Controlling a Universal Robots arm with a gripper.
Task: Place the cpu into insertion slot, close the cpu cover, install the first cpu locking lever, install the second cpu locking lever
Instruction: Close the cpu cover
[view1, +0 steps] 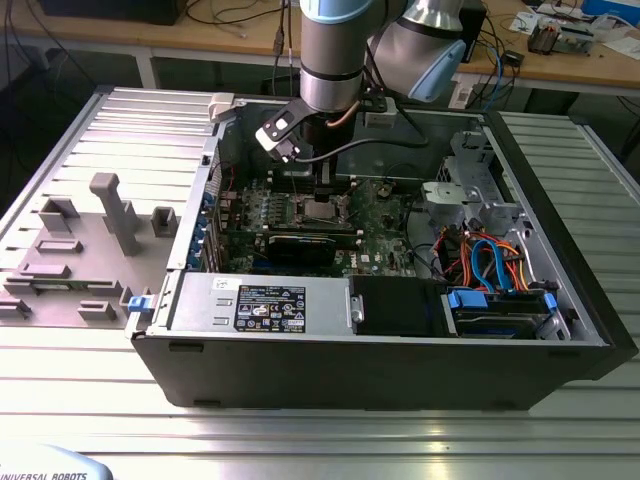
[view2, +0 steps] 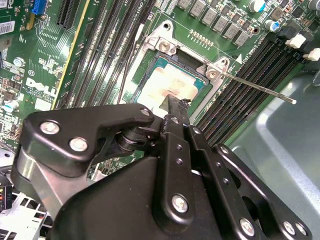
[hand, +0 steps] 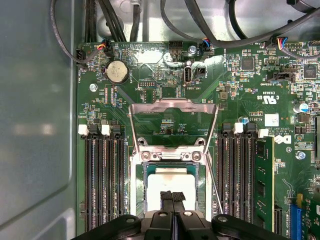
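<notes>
Gripper (hand: 173, 196) fingers pinched together, nothing held; tips on or just above the cpu (hand: 169, 179), contact unclear. Cpu lies flat in insertion slot (hand: 136, 186), directly under the tips. Cpu cover (hand: 172, 105) is open, standing raised beyond the slot, past the fingertips. Locking lever (view2: 260, 89) juts out sideways, looks unlatched. Fingers hide the cpu's near part.

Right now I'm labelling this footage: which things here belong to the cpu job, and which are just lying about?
Job: cpu in the insertion slot; cpu cover, open; locking lever, unlatched; hand, at the cpu.
Lying about: coin battery; memory stick; graphics card; power supply.
</notes>
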